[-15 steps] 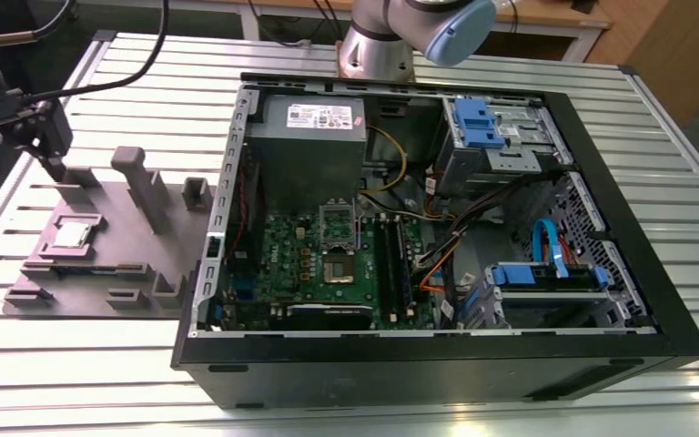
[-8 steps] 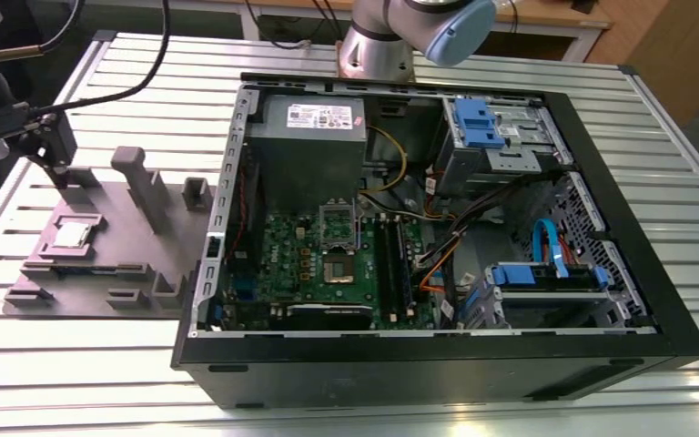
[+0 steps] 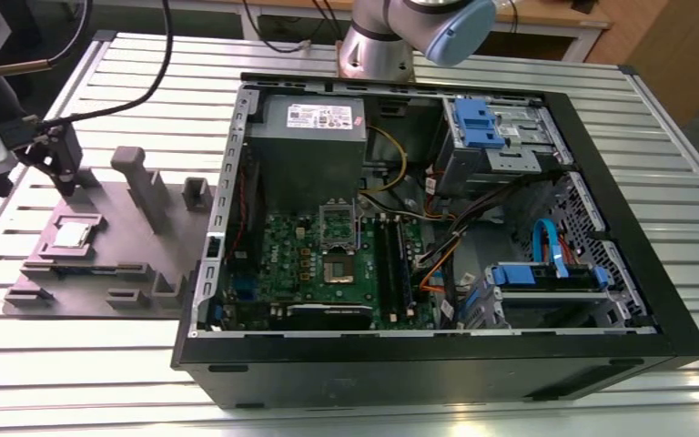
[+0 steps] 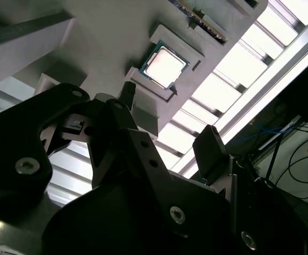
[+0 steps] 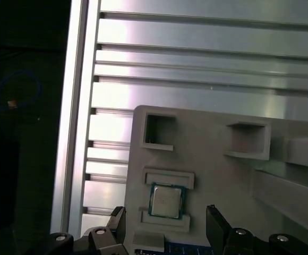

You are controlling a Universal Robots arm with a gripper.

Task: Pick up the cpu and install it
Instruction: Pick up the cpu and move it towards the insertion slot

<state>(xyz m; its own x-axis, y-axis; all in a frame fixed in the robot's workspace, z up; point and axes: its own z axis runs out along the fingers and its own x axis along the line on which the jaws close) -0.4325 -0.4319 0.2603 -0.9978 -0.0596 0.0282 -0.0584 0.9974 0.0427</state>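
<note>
The cpu (image 3: 73, 234) is a small silvery square chip lying flat in a recess of a grey fixture plate (image 3: 143, 246) at the exterior view's left. Both wrist views look down on the cpu (image 4: 166, 65) (image 5: 166, 202) in its recess. My gripper (image 3: 70, 177) hangs above the fixture, just behind the chip and apart from it. In both wrist views the gripper (image 4: 170, 117) (image 5: 166, 219) is open, with nothing between its dark fingers (image 5: 215, 220). The open computer case (image 3: 641, 341) lies on its side, with the motherboard's socket (image 3: 341, 269) exposed.
Upright grey posts (image 3: 143, 187) and small blocks rise from the fixture beside the chip. A cable (image 3: 143, 91) runs from the wrist across the slatted aluminium table (image 3: 106, 382). Inside the case sit a power supply (image 3: 313, 127), blue drive bays (image 3: 477, 123) and wiring.
</note>
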